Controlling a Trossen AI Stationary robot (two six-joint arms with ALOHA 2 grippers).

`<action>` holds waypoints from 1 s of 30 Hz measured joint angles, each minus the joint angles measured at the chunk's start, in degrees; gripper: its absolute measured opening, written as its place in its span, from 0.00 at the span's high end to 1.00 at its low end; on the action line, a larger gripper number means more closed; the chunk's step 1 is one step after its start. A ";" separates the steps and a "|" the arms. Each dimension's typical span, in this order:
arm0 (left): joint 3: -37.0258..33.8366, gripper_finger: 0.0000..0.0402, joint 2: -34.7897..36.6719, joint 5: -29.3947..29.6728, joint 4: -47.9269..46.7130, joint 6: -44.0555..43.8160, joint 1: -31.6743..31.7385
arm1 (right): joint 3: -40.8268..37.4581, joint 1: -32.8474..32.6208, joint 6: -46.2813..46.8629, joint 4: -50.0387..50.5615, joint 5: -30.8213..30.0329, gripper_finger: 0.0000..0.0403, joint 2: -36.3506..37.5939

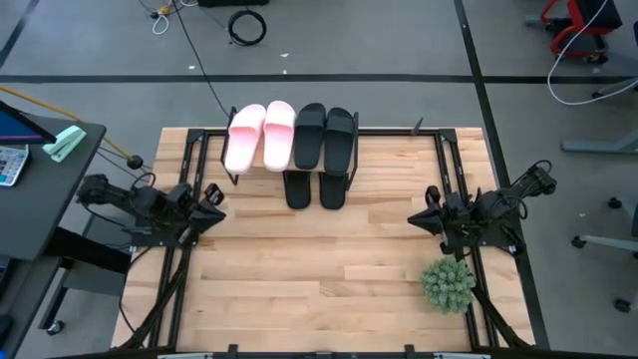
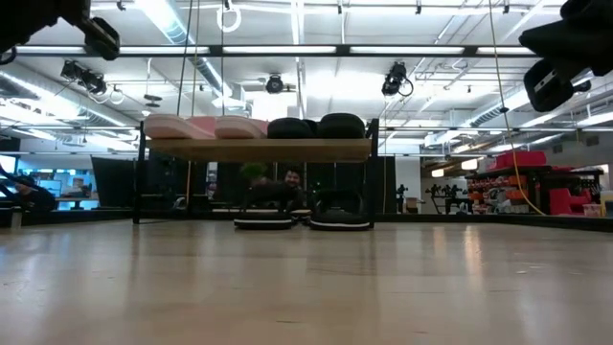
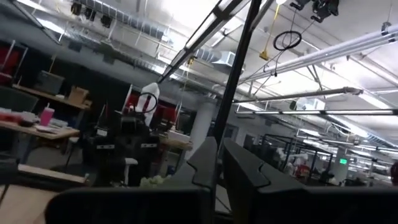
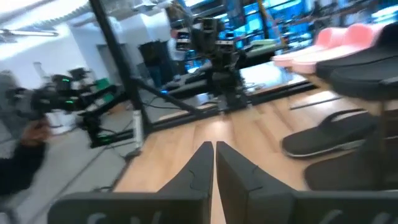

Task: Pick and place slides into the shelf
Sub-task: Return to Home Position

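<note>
Pink slides (image 1: 244,140) and black slides (image 1: 310,137) lie on the far-centre shelf (image 2: 259,149), flip-flops (image 1: 297,189) beneath, long axes near-to-far; the left gripper (image 1: 214,196), closed empty, sits about as near as the right gripper (image 1: 427,215), likewise closed

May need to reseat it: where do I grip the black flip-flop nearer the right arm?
Grip the flip-flop by its exposed end, which sticks out from under the shelf. Come from the table's open side, pinching the thin sole; the board hides the rest from above.
</note>
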State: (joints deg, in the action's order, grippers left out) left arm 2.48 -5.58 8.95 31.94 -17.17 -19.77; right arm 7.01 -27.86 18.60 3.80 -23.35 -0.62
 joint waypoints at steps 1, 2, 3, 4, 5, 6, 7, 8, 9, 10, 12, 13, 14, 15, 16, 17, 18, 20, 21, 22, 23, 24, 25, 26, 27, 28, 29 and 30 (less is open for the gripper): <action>0.00 0.93 0.67 0.00 -0.61 0.63 0.00 | 0.00 -0.01 -0.70 0.23 -1.43 0.94 0.00; 0.00 0.94 1.20 -0.01 -0.76 1.44 0.00 | 0.00 -0.02 -1.31 0.46 -3.29 0.94 0.00; 0.00 0.94 1.83 0.00 -0.71 2.20 0.00 | 0.00 -0.02 -1.97 0.80 -5.11 0.94 0.00; 0.04 0.94 2.59 -0.02 -0.51 2.85 0.00 | 0.00 0.00 -2.29 1.36 -6.55 0.94 0.02; 0.41 0.94 3.42 0.00 -0.84 3.22 0.00 | 0.00 0.00 -2.29 2.04 -7.61 0.94 0.02; 1.04 0.94 4.18 0.00 -1.40 3.29 0.00 | 0.00 0.00 -1.88 2.76 -7.97 0.94 0.02; 1.58 0.94 4.88 -0.02 -2.39 3.26 -0.05 | 0.00 0.00 -1.11 3.34 -7.95 0.94 0.02; 2.15 0.94 5.35 -0.02 -4.26 3.31 -0.07 | 0.00 0.00 -0.47 3.99 -7.72 0.94 0.02; 2.69 0.93 5.43 -0.02 -6.69 3.68 -0.07 | 0.00 0.00 -0.34 4.40 -7.27 0.94 0.02; 3.14 0.93 5.37 -0.02 -9.25 4.00 -0.07 | 0.00 0.00 -0.39 4.52 -6.45 0.94 0.02; 4.40 0.92 5.21 -0.03 -13.96 3.41 -0.07 | 0.00 0.00 -1.25 4.28 -3.81 0.94 0.02; 4.85 0.92 5.22 -0.04 -15.12 2.52 -0.07 | 0.00 0.00 -1.64 4.29 -1.71 0.94 0.02; 5.00 0.91 5.28 -0.06 -15.78 1.96 -0.07 | 0.00 0.00 -1.96 4.37 0.84 0.94 0.02; 5.01 0.91 5.26 -0.07 -16.03 2.00 -0.07 | 0.00 0.00 -2.11 4.34 3.29 0.94 0.02; 4.95 0.91 5.24 -0.29 -16.10 2.51 -0.07 | 0.00 0.00 -2.29 4.22 4.95 0.94 0.02; 4.92 0.91 5.24 -0.56 -16.10 3.14 -0.08 | 0.00 -0.04 -2.57 3.96 6.06 0.94 0.02; 4.92 0.90 5.24 -0.66 -16.07 3.96 -0.11 | 0.00 -0.03 -2.98 3.56 6.51 0.94 0.02; 4.94 0.90 5.26 -0.68 -16.95 4.38 -0.11 | 0.00 -0.02 -3.68 2.38 6.85 0.94 0.02; 4.92 0.91 5.22 -0.68 -17.48 4.38 -0.09 | -0.04 -0.02 -4.09 1.81 6.89 0.94 0.02; 4.90 0.91 5.22 -0.67 -17.55 4.35 -0.09 | -0.41 -0.02 -4.55 0.54 6.90 0.94 0.02; 4.90 0.91 5.22 -0.68 -17.46 4.35 -0.09 | -0.89 -0.02 -5.07 -0.78 6.96 0.94 0.02; 4.92 0.92 5.22 -0.68 -17.53 4.37 -0.09 | -1.50 -0.02 -5.46 -1.94 7.34 0.94 0.02; 4.92 0.92 5.22 -0.68 -18.07 4.49 -0.09 | -2.23 -0.02 -5.79 -2.76 7.73 0.94 0.02; 4.90 0.92 5.21 -0.68 -18.62 4.63 -0.09 | -3.13 -0.02 -5.89 -3.51 8.01 0.94 0.02; 4.90 0.93 5.17 -0.68 -18.71 4.65 -0.09 | -4.07 -0.02 -5.63 -4.10 8.16 0.94 0.02; 4.90 0.93 5.18 -0.68 -18.63 4.58 -0.09 | -4.98 -0.02 -5.09 -4.73 8.17 0.94 0.01; 4.90 0.93 5.20 -0.68 -18.68 4.43 -0.09 | -5.65 -0.02 -4.41 -5.57 8.33 0.94 0.00; 4.90 0.94 5.20 -0.67 -19.13 4.38 -0.09 | -6.05 -0.02 -3.78 -6.47 8.30 0.94 0.00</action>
State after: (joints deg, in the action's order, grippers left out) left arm 7.38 -0.38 8.28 12.81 -12.80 -19.86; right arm 0.96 -27.88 14.81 -2.67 -15.05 -0.62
